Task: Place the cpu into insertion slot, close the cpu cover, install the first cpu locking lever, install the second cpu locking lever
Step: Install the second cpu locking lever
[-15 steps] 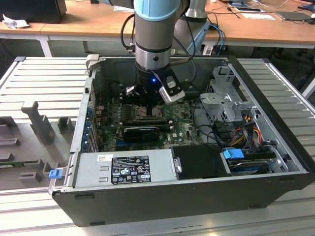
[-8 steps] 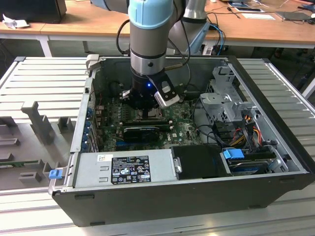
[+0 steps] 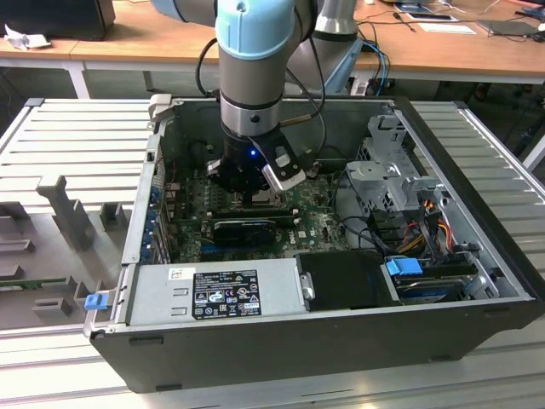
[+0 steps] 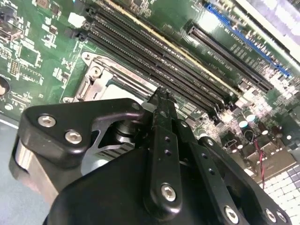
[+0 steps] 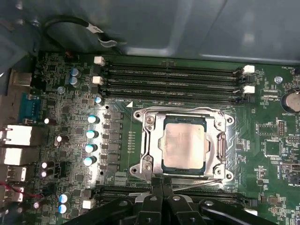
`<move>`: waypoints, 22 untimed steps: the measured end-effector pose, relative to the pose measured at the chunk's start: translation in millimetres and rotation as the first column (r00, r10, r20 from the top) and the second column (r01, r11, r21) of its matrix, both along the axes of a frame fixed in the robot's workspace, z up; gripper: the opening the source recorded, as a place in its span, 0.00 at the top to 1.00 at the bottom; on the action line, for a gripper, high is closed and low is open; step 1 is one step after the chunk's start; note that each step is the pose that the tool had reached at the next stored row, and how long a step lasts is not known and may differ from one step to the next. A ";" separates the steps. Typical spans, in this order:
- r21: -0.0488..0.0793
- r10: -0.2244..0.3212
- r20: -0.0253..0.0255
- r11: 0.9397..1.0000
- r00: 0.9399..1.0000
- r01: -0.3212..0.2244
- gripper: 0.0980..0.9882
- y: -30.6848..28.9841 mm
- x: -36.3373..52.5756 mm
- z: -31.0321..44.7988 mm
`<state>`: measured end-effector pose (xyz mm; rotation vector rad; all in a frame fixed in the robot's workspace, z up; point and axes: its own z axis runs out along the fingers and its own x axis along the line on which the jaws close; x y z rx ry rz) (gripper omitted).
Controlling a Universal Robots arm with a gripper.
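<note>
One cpu (image 5: 184,145), silvery-beige, seated under closed cpu cover (image 5: 149,143) | gripper (image 5: 161,183) pressed together

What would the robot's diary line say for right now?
cpu: in insertion slot | cpu cover: closed over it | gripper: fingers together at the cover's edge, holding nothing | arm: low inside computer case

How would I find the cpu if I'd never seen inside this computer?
Look at the green circuit board in the first wrist view, below the long black memory slots. There sits a shiny metal frame, the cpu cover, and in its square opening lies the cpu: the lone flat, pale silvery square.
</note>
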<state>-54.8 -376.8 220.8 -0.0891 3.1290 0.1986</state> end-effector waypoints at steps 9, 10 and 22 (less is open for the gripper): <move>0.038 0.015 0.002 0.999 1.000 -0.015 0.99 -4.9 -14.4 -0.7; 0.046 0.016 0.002 0.999 1.000 -0.016 0.99 -5.1 -14.8 -1.4; 0.136 0.015 0.004 0.991 1.000 -0.016 0.99 -15.3 -16.0 -8.0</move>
